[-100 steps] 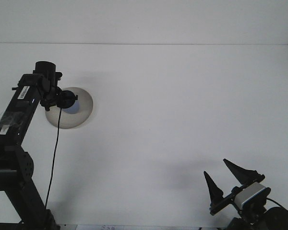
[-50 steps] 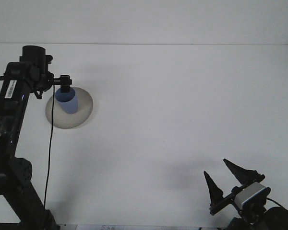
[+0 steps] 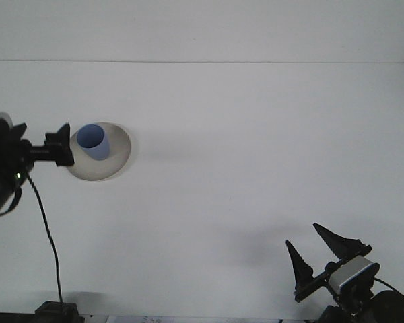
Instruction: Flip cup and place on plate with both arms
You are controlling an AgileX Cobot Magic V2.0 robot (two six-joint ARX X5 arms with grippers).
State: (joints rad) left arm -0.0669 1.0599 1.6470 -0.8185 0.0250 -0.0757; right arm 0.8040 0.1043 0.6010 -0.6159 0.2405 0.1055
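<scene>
Blue cup (image 3: 93, 140) upright on the grey plate (image 3: 118, 160), mouth up, free of the left gripper (image 3: 62, 146) raised well above the table; finger spread there impossible to tell. Right gripper (image 3: 322, 252) parked near the front edge, fingers apart. Risk: little to the cup, with the left gripper up high.

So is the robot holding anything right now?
No. The blue cup stands on the plate by itself, the left hand is raised high, away from it, and the right hand is open and empty.

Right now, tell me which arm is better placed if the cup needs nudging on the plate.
Left. The left gripper is raised high on the cup's side of the table; the right gripper is open, far across the table.
</scene>
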